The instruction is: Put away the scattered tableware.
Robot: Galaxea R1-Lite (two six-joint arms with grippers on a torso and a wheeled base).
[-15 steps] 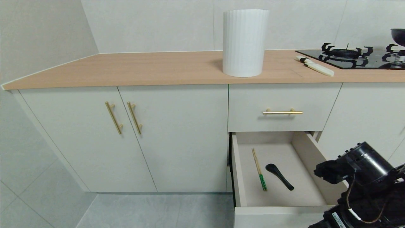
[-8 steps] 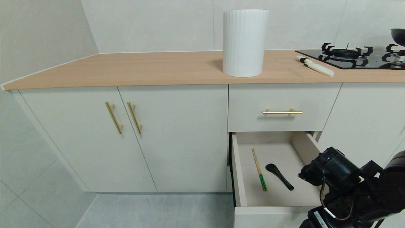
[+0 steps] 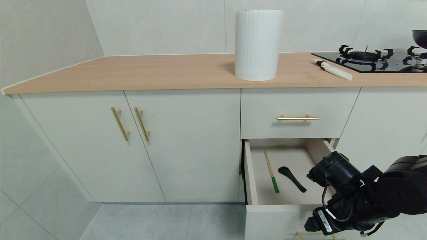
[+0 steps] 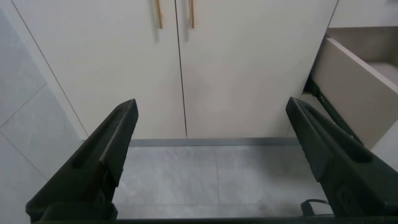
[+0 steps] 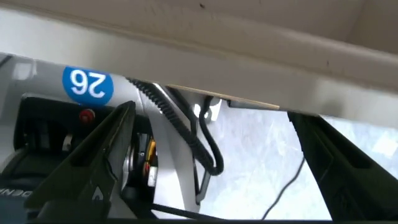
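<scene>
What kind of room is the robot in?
Most likely a kitchen: a gas stove sits on a wooden counter, and an open drawer below holds chopsticks and a spoon.

Readable in white digits: 26, on a round blue sticker (image 5: pixel 87 85) stuck to a white surface (image 5: pixel 37 79), just beside a small red button (image 5: pixel 86 115). From the head camera: a white label (image 3: pixel 323 218) with dark print on the black housing of the right arm, near the wrist; print too small to make out.
</scene>
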